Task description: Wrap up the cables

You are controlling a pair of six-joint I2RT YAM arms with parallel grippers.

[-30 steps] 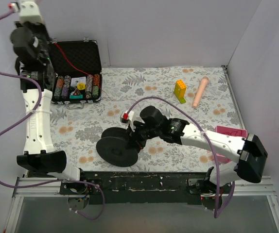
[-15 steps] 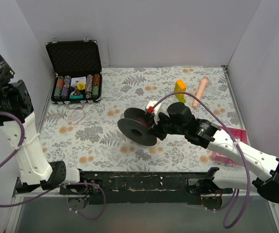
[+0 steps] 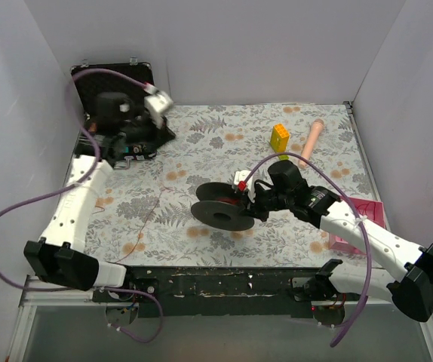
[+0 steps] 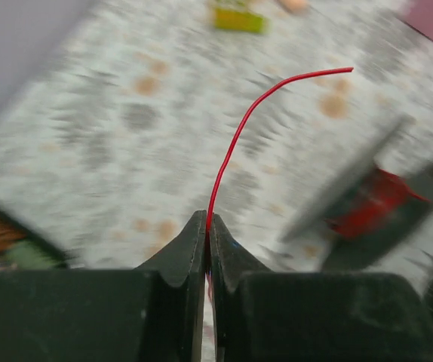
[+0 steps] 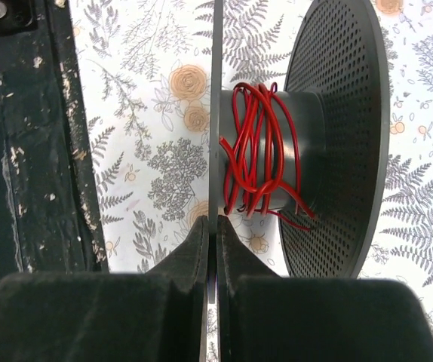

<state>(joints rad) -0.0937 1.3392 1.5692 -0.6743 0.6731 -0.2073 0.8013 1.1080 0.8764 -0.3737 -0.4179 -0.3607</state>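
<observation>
From above, the left gripper (image 3: 160, 134) hangs by the chip case (image 3: 88, 87), and the right gripper (image 3: 244, 202) is at the spool (image 3: 220, 213). Left wrist: the jaws are pinched tight on the red wire (image 4: 228, 162). Right wrist: the jaws clamp the spool's thin rim, with more wire wound round its hub.

1 spool (image 3: 222, 210) | 1 cable (image 4: 231, 154), perhaps | 1 case (image 3: 96, 84) | 1 block (image 3: 280, 139) | 1 peg (image 3: 311, 142)

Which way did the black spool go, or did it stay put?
Yes, it moved. The spool went right and up the top view, ending closer to the yellow block than a second ago.
</observation>
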